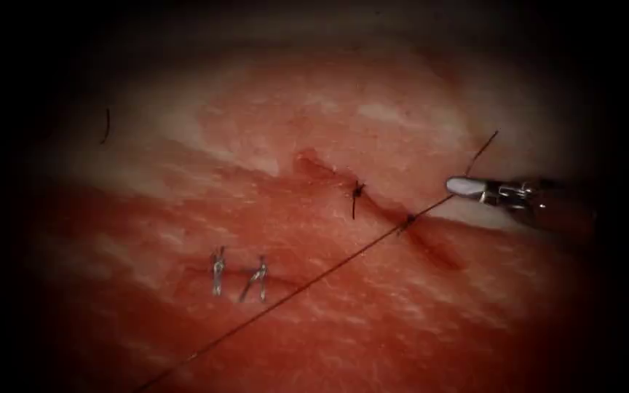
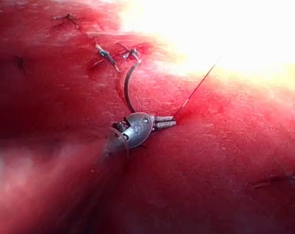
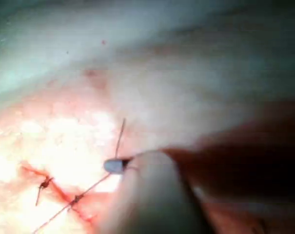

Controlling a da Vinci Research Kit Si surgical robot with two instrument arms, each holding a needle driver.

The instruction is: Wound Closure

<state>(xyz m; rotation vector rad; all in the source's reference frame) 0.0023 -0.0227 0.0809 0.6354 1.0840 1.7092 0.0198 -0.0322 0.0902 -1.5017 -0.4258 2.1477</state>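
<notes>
Right silver needle-driver tool (image 1: 467,188) sits at three o'clock in the endoscope view, right of the cut, jaws pressed together on the thin dark thread (image 1: 314,276). The line runs taut from seven o'clock, across the dark slit of the cut (image 1: 431,244) in the glistening red-pink tissue (image 1: 373,327), probably to keep tension on that stitch. A short tail pokes toward one o'clock. A dark finished knot (image 1: 358,191) sits at the stitch's ten o'clock. In the left wrist view, the left silver needle-driver tool (image 2: 164,122) looks clamped on the thread too, likely the counter-pull. The curved steel needle (image 2: 127,87) arcs just beside its wrist; whether it's held or in tissue, I can't tell.
</notes>
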